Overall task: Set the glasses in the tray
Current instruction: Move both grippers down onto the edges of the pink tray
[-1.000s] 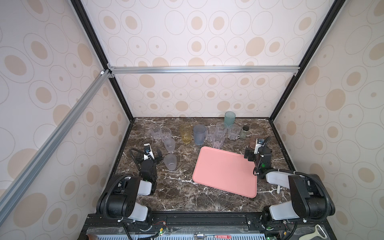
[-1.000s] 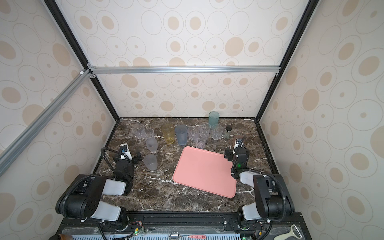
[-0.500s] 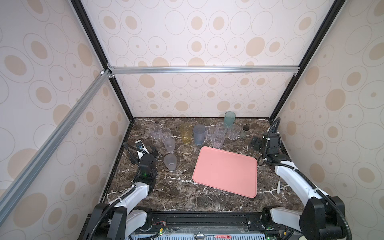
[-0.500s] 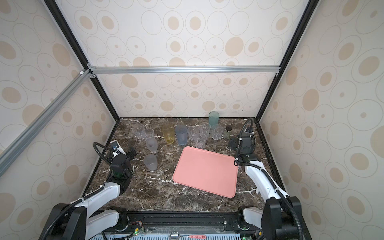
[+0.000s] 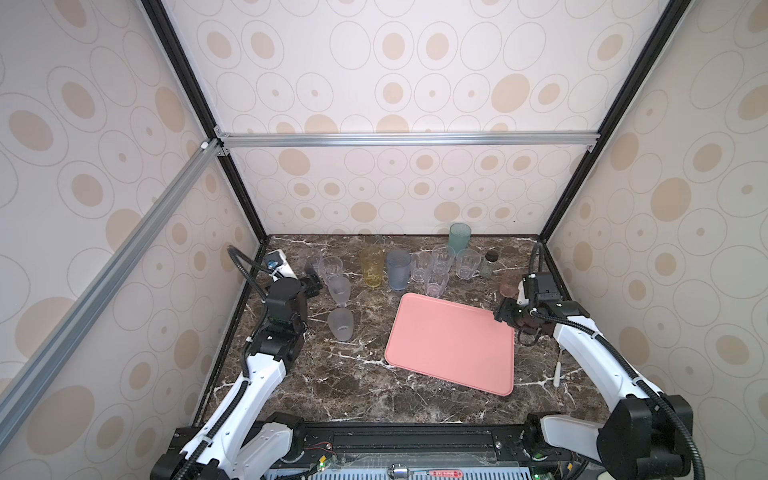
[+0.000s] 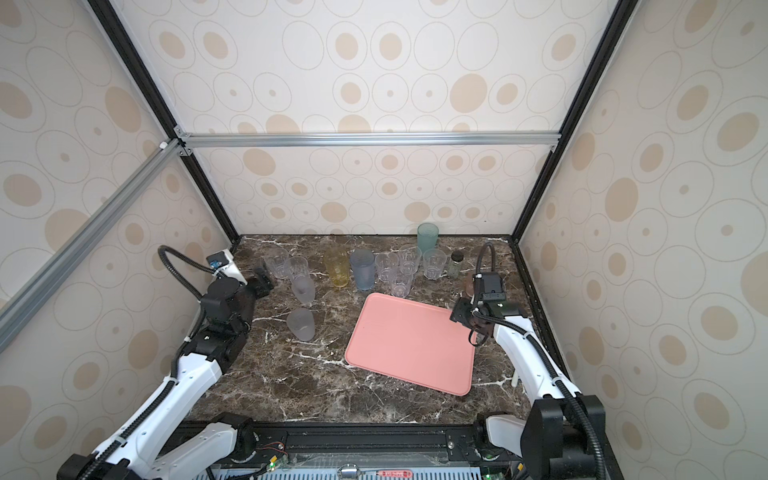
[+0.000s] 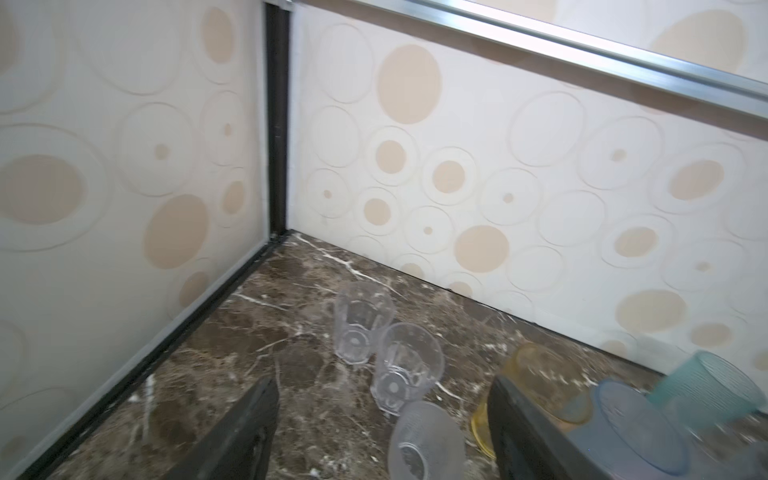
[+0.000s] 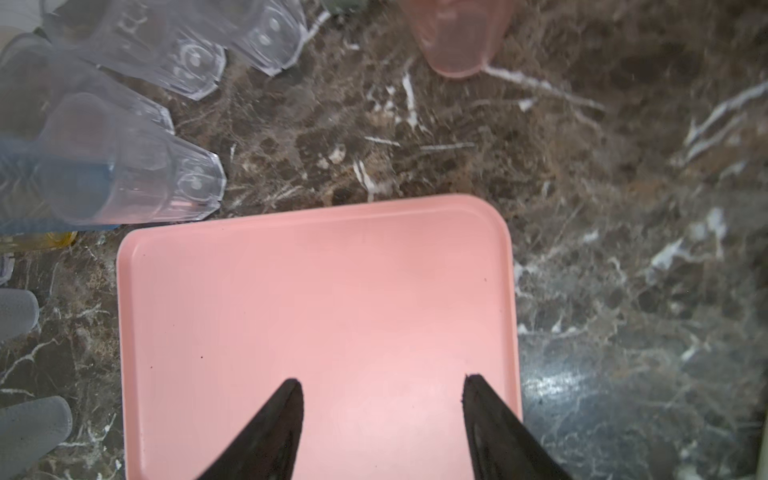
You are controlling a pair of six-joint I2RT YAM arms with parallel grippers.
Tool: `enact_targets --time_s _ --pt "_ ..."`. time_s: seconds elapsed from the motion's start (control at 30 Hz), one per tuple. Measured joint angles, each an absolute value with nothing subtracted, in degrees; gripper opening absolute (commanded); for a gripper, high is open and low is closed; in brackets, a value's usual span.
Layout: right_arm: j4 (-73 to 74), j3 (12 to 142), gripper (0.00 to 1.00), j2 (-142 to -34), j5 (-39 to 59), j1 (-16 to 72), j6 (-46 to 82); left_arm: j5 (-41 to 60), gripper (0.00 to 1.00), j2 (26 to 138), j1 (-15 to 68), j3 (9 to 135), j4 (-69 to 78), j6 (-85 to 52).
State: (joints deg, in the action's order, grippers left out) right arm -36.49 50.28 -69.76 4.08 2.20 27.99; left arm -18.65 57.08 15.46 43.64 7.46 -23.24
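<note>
0 done so far: flat salmon-pink rectangular tray [image 5: 451,340] sits empty, and all the translucent tumbler glasses [image 5: 398,270] stand on the marble top [image 5: 353,386], behind/left of it. Your L gripper [image 7: 382,382] and R gripper [image 8: 381,380] both have jaws apart, holding nothing.

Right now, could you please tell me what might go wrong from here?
The left tool faces a clear faceted glass standing close beside a frosted glass; closing may topple either. The right tool hangs open over the tray, with the small pink glass beyond; reaching may bump it over.
</note>
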Motion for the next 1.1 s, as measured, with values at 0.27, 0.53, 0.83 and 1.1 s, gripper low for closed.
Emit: enact_targets --time_s 0.27,0.53,0.83,1.1 --pt "-38.4 47.5 0.65 -71.2 6.2 -2.5 28.3 -15.2 0.87 67.3 31.8 47.2 2.3 -24.1" --pt "-35.5 47.4 0.73 -77.7 6.5 -5.0 28.4 -8.0 0.91 81.5 38.3 47.3 1.2 -27.1" --pt "-32.9 47.6 0.73 -85.1 6.7 -5.5 27.8 -1.0 0.91 90.7 38.6 48.0 1.1 -29.1" --pt "-31.6 49.2 0.72 -89.3 7.0 -4.8 26.9 5.4 0.91 92.3 38.8 46.9 3.0 -31.7"
